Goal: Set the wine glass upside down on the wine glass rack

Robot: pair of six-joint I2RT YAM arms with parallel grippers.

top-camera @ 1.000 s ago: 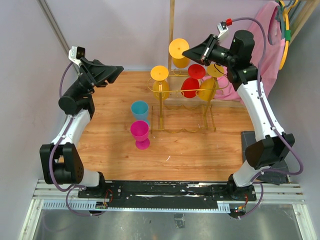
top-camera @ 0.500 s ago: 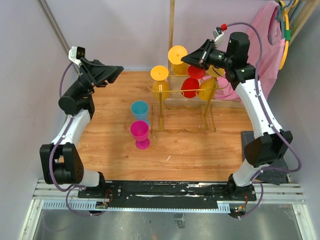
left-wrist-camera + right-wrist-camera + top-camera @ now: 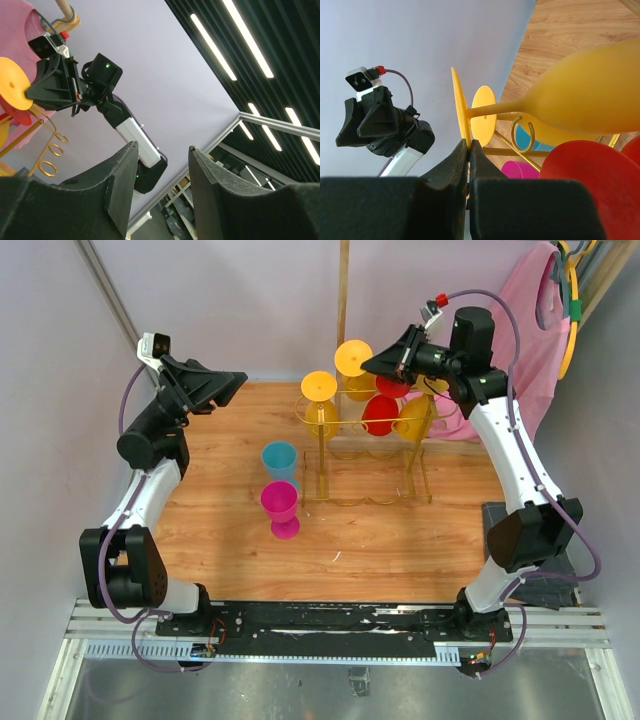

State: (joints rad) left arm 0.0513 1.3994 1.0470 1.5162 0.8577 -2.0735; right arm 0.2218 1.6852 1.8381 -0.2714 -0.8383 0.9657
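My right gripper (image 3: 374,362) is shut on the edge of the foot disc (image 3: 461,107) of a yellow wine glass (image 3: 354,355). It holds the glass upside down over the back left of the gold wire rack (image 3: 368,426). In the right wrist view the glass bowl (image 3: 590,90) lies beside a gold rack loop (image 3: 522,135), and my gripper (image 3: 469,147) pinches the disc. My left gripper (image 3: 232,383) is open and empty, raised at the far left; its wrist view (image 3: 162,170) shows the yellow foot disc (image 3: 12,82).
Another yellow glass (image 3: 319,388), a red glass (image 3: 381,412) and a further yellow one (image 3: 415,418) hang in the rack. A blue goblet (image 3: 280,460) and a pink goblet (image 3: 280,508) stand upright left of it. A wooden pole (image 3: 343,290) rises behind; pink cloth (image 3: 530,330) hangs at right.
My right gripper has lowered the yellow glass a little toward the rack's top rails. The left arm has not moved.
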